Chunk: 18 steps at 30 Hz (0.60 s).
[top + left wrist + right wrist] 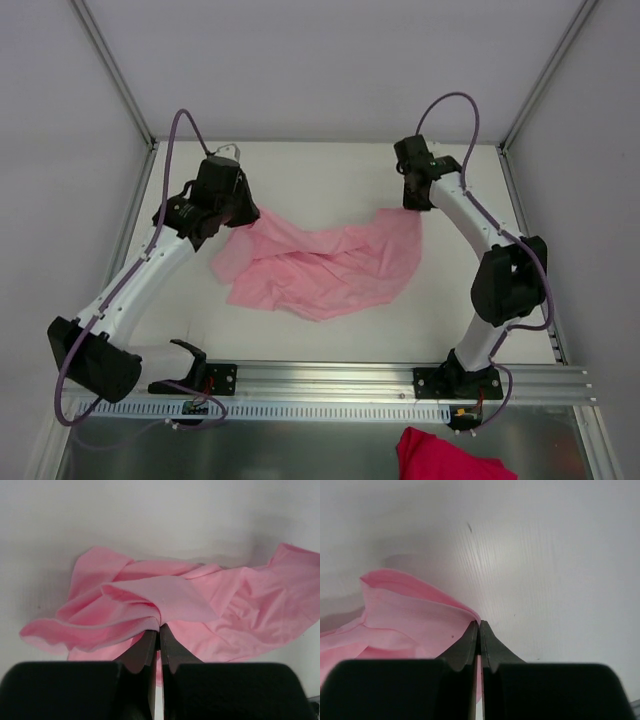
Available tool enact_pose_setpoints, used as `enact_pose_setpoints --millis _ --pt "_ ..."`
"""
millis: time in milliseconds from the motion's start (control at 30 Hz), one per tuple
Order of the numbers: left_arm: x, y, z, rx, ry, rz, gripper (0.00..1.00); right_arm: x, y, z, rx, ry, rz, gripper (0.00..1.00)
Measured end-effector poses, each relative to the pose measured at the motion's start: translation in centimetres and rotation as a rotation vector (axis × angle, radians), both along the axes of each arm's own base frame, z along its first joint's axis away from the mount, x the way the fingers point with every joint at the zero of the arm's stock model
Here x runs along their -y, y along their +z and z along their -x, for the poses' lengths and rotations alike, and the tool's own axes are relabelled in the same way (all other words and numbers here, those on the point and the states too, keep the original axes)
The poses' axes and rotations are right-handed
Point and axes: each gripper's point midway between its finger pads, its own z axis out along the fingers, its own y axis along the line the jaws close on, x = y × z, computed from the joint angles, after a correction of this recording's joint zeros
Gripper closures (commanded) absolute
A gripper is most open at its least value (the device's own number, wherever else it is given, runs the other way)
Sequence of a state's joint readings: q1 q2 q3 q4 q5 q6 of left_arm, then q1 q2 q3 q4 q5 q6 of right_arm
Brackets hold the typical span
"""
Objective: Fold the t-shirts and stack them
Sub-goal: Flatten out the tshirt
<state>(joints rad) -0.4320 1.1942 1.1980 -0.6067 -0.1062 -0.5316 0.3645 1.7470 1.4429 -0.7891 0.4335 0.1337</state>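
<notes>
The pink t-shirt (320, 265) is lying crumpled around the middle of the white table (330, 170). It's all wrinkles and bunched layers, nothing laid flat, so I'd say we're at the spreading-out stage and 0 folds are done.

Left gripper (159, 627) is well above the table, holding up the shirt's left end, fingers pressed together on a raised ridge of fabric. On its wrist cam the cloth drapes off both sides of the tips, so that's a solid pinch. Right gripper (479, 625) is at the far right end, jaws together too, with a thin edge of pink running right into the tips. It looks clamped on the hem or a corner, but only just at the very edge.

Why hold it like that? My read is 1 grip per end means the 2 arms can pull apart and stretch the shirt flat before any folding. The fabric looks thin, so the right-side pinch is the one I'd worry about slipping.

There's also a darker red cloth (450, 458) off past the rail (400, 375) at the near edge. Can't tell if it's another shirt.
</notes>
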Motion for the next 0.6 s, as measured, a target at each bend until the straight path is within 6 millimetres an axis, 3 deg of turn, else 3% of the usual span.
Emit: enact_pose_setpoints --millis 133,233,300,400,467,600 --pt "1.5 2.2 -4.0 0.041 -0.012 -0.016 1.0 -0.8 9.3 -5.4 0.214 0.056 0.01 0.99" --pt "2.6 6.1 -7.4 0.134 -0.018 -0.005 1.0 -0.7 15.8 -7.5 0.354 0.066 0.023 0.99" --pt "2.9 9.6 -9.3 0.217 -0.01 0.014 1.0 -0.2 18.6 -7.6 0.408 0.053 0.028 0.99" --pt "2.4 13.9 -10.4 0.323 0.01 0.038 1.0 0.6 21.5 -7.4 0.465 0.033 0.036 0.99" --pt "2.1 15.8 -10.5 0.38 0.015 0.041 1.0 1.0 22.2 -7.0 0.476 0.034 0.053 0.99" --pt "1.0 17.7 -9.9 0.44 0.037 0.027 1.0 2.3 22.2 -5.5 0.472 0.053 0.119 0.99"
